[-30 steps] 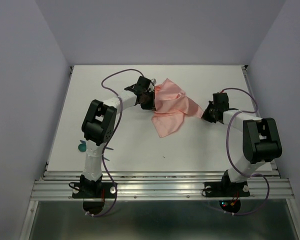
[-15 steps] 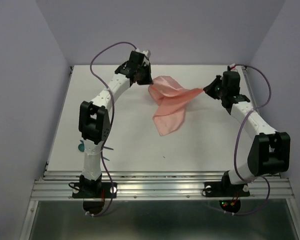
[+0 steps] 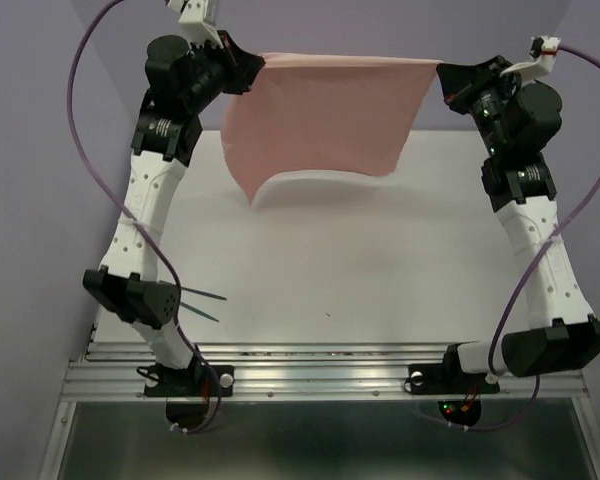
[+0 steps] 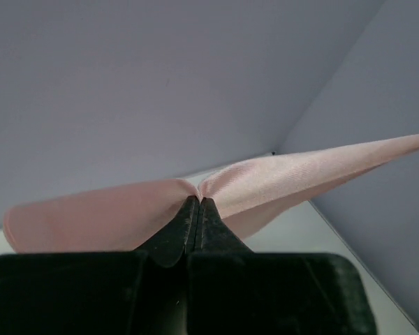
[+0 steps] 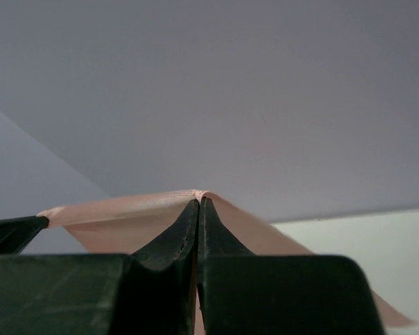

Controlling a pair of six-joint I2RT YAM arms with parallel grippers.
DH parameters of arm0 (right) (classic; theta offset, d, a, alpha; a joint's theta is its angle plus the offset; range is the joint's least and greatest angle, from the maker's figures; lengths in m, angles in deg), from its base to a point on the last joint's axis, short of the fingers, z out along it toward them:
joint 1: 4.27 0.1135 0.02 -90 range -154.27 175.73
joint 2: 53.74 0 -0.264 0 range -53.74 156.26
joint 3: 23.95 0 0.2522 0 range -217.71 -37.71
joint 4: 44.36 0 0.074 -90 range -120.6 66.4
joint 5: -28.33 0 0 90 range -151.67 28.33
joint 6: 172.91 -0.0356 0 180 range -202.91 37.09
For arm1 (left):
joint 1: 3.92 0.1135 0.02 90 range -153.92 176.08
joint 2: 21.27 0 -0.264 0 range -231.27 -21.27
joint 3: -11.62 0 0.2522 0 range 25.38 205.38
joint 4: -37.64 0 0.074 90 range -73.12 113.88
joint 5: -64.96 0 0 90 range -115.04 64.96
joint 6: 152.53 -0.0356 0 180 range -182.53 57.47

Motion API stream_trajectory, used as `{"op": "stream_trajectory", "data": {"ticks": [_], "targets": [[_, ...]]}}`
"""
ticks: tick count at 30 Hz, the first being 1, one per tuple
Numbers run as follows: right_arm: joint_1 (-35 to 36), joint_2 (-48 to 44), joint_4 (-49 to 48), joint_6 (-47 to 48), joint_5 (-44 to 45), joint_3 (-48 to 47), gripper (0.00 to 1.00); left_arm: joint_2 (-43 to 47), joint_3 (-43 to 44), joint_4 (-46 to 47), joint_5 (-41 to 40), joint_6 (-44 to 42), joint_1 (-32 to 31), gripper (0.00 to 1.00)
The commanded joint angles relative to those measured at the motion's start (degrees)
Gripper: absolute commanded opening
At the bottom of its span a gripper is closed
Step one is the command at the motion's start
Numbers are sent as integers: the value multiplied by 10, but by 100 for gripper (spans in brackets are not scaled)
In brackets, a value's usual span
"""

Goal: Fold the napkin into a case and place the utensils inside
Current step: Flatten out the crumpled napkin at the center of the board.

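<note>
Step in hand: judged as spreading the napkin (image 3: pixel 325 115) out in the air, ahead of laying it flat for the first fold; no case shape formed yet.
Napkin position: hanging like a sheet between the two raised arms, over the far part of the surface (image 3: pixel 330 260), top edge pulled nearly straight, lower left corner hanging down in a point.
Left fingers (image 4: pixel 183 230): clenched on one top corner, cloth pinched at the very tips and fanning out to both sides.
Right fingers (image 5: pixel 183 230): likewise pressed together on the other top corner, a thin fold of cloth caught at the tips.
Utensils (image 3: pixel 202 297): thin teal handles lying at the near left of the surface, beside the left arm's elbow, well apart from the napkin.
Next move, as a judgement: letting go of both corners almost together, still high up, so the cloth drops onto the surface; keeping the top edge taut until the release; an uneven descent likely to leave the hanging corner tucked under.
Hidden or unclear: most of each utensil covered by the left arm, number not countable; cannot tell whether the lower edge touches the surface; surface barely visible in either wrist view.
</note>
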Motion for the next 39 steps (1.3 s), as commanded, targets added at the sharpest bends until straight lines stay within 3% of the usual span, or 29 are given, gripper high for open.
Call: {"op": "stream_trajectory", "data": {"ticks": [1, 7, 8, 9, 11, 13, 14, 17, 23, 25, 29, 32, 36, 39], "targets": [[-7, -96, -50, 7, 5, 94, 1, 109, -190, 94, 49, -25, -4, 0], [-7, -212, 19, 57, -15, 351, 1, 233, -470, 111, 82, -23, -6, 0], [-7, -245, 31, 67, -8, 381, 1, 244, -543, 111, 85, -16, -6, 23], [-7, -258, 61, 68, -5, 435, 3, 262, -605, 109, 89, -4, -6, 39], [-7, -281, 111, 59, 20, 474, 9, 275, -643, 95, 79, 6, -6, 63], [-7, -284, 134, 49, 44, 519, 31, 275, -653, 77, 57, 7, -5, 64], [-7, -285, 141, 40, 74, 530, 54, 272, -649, 69, 32, 6, -5, 64], [-7, -270, 155, 30, 108, 543, 57, 248, -611, 41, -28, 2, -5, 62], [-7, -212, 166, 22, 116, 509, 56, 174, -550, -47, -135, 42, -5, 42], [-7, -205, 160, 24, 103, 504, 56, 156, -562, -66, -168, 64, -5, 41], [-7, -185, 137, 22, 74, 514, 55, 135, -593, -50, -186, 118, -5, 42], [-7, -167, 129, 13, 59, 517, 55, 120, -627, -12, -147, 157, -5, 44], [-7, -158, 123, 4, 42, 516, 55, 111, -676, 37, -90, 202, -6, 64], [-7, -154, 117, 4, 37, 516, 55, 104, -696, 23, -124, 228, -21, 63]]}}
